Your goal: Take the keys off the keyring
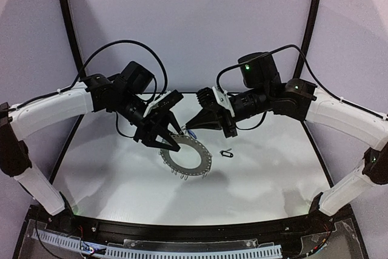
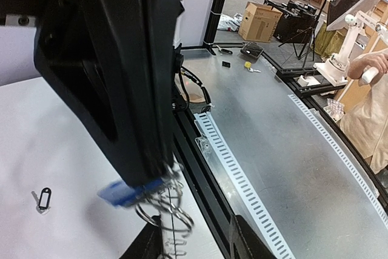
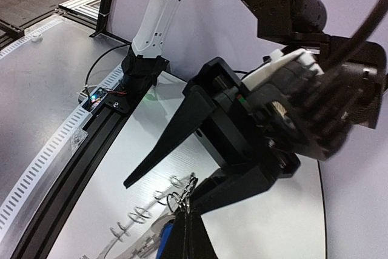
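The keyring (image 1: 193, 163), a dark grey disc fringed with thin wire loops (image 2: 168, 209), hangs upright above the table. My right gripper (image 1: 188, 127) is shut at the ring's top rim, and the blue key (image 2: 123, 193) sticks out from its tip (image 3: 191, 211), still among the loops. My left gripper (image 1: 168, 145) stands at the ring's left rim with its jaws apart. Its two dark fingers (image 3: 162, 145) flank the loops without clamping them. The black-headed key (image 1: 227, 153) lies loose on the table to the right of the ring.
A black rail (image 2: 197, 150) and a slotted white strip (image 2: 242, 180) run along the table's near edge. Black cables (image 1: 145, 59) arc over both arms. Boxes and gear (image 2: 259, 21) sit beyond the table.
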Controlling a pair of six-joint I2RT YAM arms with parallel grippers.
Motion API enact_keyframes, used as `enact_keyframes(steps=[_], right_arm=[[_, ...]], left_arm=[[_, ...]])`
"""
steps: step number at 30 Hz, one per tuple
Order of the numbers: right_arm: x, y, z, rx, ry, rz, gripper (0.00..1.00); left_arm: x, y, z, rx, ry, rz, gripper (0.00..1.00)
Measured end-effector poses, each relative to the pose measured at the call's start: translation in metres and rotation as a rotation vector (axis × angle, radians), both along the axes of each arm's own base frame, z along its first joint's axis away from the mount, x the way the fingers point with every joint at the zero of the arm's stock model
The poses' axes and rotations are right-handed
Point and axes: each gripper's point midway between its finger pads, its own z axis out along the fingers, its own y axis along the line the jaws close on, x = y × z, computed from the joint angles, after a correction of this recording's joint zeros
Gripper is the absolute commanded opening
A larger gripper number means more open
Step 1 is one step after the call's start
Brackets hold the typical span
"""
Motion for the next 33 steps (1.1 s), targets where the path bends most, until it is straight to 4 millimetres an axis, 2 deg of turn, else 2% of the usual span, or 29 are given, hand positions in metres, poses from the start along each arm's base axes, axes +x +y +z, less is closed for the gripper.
enact_keyframes(steps=[5,11,12,13,21,33], right_arm=[[-0.001,-0.003,0.01,0.025,-0.013,-0.009,0.0],[-0.002,-0.003,0.01,0.027,0.004,-0.008,0.0],[-0.002,-0.003,0.009,0.026,0.006,-0.008,0.0],[-0.002,-0.003,0.008,0.024,0.008,-0.009,0.0],[0.0,-0.004,0.007,0.019,0.025,-0.021,0.0],[0.015,-0.002,-0.001,-0.019,-0.011,-0.131,0.0]], left_arm=[[-0.003,0.004,0.003,-0.009,-0.004,0.009,0.29],[0.002,-0.001,0.01,-0.042,-0.002,0.037,0.22],[0.002,-0.002,0.01,-0.045,-0.002,0.04,0.09],[0.004,-0.004,0.01,-0.05,0.005,0.048,0.03],[0.015,-0.009,0.006,-0.049,0.026,0.123,0.01],[0.044,-0.009,0.004,-0.032,0.077,0.387,0.01]])
